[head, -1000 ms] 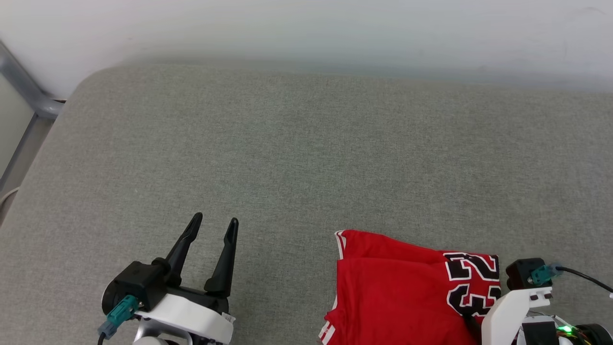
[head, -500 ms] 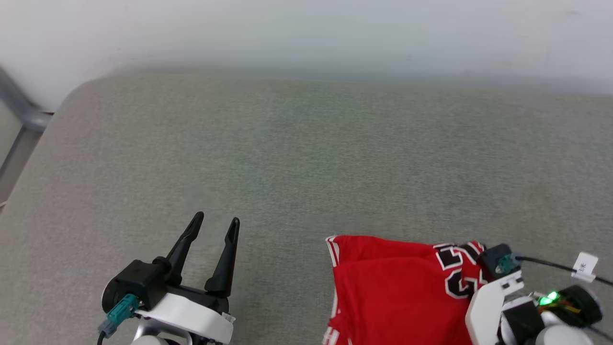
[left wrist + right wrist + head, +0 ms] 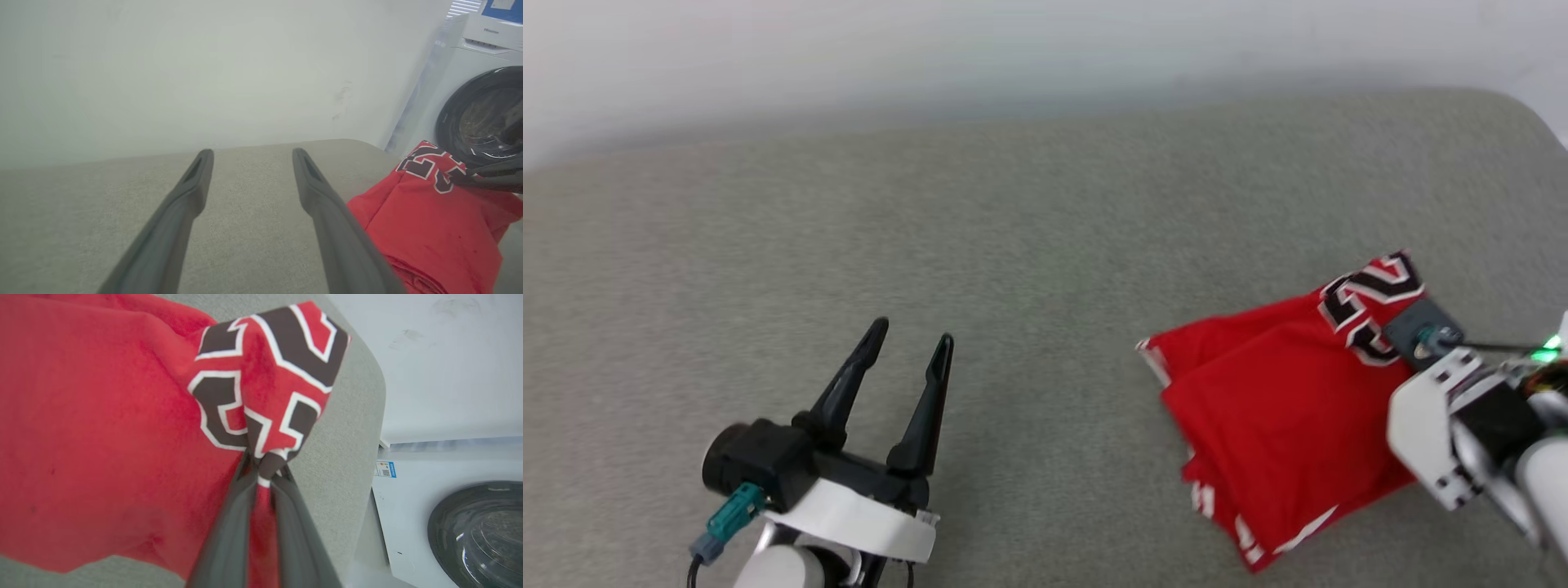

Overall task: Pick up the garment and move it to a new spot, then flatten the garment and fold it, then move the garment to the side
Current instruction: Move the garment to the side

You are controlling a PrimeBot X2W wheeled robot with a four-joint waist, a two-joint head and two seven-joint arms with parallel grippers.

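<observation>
The garment (image 3: 1282, 416) is a folded red jersey with a black, white-outlined number print, lying on the grey cushion (image 3: 1029, 245) at the right. My right gripper (image 3: 261, 463) is shut on the printed corner of the garment (image 3: 102, 437), bunching the cloth between its fingers; in the head view its wrist sits over that corner. From the left wrist the garment (image 3: 429, 228) shows at the right. My left gripper (image 3: 908, 347) stands open over bare cushion at the lower left, well apart from the garment, with nothing between its fingers (image 3: 192, 196).
A white wall runs behind the cushion. A white washing machine (image 3: 482, 94) with a dark round door stands past the cushion's right end, also seen as the washing machine (image 3: 457, 522) from the right wrist. The cushion's rounded right corner (image 3: 1519, 122) is close to the garment.
The head camera has swung right, so the whole scene shifted. My right gripper has carried the printed corner of the garment up and to the right. The left gripper stays open.
</observation>
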